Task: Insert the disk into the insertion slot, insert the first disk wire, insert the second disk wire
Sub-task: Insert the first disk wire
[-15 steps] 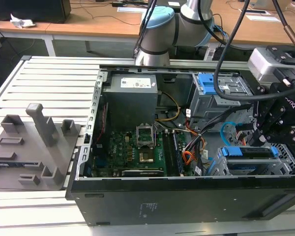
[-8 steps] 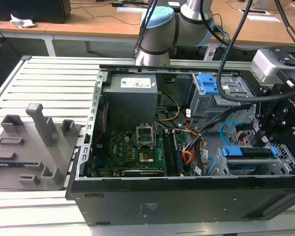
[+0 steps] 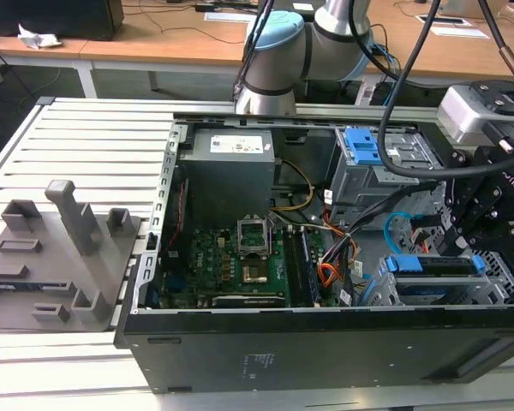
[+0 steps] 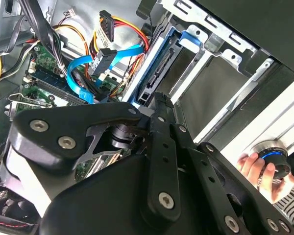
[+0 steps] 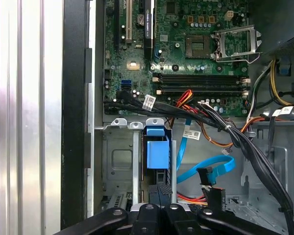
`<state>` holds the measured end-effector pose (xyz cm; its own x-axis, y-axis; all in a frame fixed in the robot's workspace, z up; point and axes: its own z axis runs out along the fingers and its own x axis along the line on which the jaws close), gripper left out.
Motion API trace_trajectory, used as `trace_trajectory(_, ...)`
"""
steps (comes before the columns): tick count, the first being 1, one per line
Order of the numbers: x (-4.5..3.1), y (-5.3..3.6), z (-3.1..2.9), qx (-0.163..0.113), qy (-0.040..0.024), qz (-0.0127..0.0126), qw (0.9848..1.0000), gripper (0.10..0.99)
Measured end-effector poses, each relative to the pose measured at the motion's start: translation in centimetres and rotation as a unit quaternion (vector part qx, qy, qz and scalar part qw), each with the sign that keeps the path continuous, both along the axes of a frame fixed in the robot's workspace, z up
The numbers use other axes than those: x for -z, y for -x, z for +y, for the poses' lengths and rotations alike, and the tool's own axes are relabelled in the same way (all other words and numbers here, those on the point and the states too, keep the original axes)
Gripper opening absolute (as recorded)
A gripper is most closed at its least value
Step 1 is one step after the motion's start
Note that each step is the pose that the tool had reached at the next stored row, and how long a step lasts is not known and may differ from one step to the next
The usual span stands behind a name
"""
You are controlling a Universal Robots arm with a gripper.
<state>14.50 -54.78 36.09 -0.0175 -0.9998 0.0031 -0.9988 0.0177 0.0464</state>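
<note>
**A:** Where does the disk [image 5: 157, 154] sit, that flat drive clipped in a bright blue plastic carrier?

**B:** It stands on edge inside the insertion slot [image 5: 122, 161], a bay of perforated light-grey sheet metal just wider than the drive. I judge the edge-on pose lets the carrier's smooth plastic rails slide along the cage walls. It also leaves the connector end facing the cables.

**A:** And the gripper [image 5: 162, 190]?

**B:** It is made of black, bolted metal links, and its fingers are clenched together with nothing visible between them. The tips are right at the disk's outer end. From this pose I take it as pressing rather than grasping, but I cannot tell whether they touch.

**A:** Are the cables plugged in?

**B:** No. The second disk wire [image 5: 220, 165], a thin, flat, glossy light-blue ribbon, curls in a loose loop just beside the cage. Its small dark plug hangs free. The orange-and-black wire bundle [image 4: 125, 24] arches near it, and its plug is not seated either.

**A:** What lies beyond them?

**B:** There is a green motherboard [image 5: 186, 49] with a metal socket frame and dark memory slots. All of this sits in a black steel case [image 3: 325, 342] lying open on a ribbed aluminium table [image 3: 77, 145]. In the second wrist view, a person's hand [image 4: 257, 169] rests on a round black knob [image 4: 275, 157], presumably ready to halt the arm.
</note>
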Motion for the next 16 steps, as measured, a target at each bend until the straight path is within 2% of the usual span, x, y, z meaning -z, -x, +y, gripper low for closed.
trace_trajectory(3,0.00,-0.25,-0.01,0.000,0.0000,0.0000,1.0000,0.106)
trace_trajectory(4,0.00,-1.02,0.00,0.000,0.0000,0.0000,1.0000,0.106)
trace_trajectory(8,-0.02,-2.32,0.06,0.000,0.0000,0.0000,1.0000,0.106)
trace_trajectory(9,-0.33,-2.38,0.09,0.000,0.0001,0.0000,1.0000,0.106)
trace_trajectory(10,-1.01,-2.37,0.13,0.000,0.0001,0.0000,1.0000,0.106)
trace_trajectory(16,-1.05,-2.38,0.19,0.000,0.0001,0.0000,1.0000,0.106)
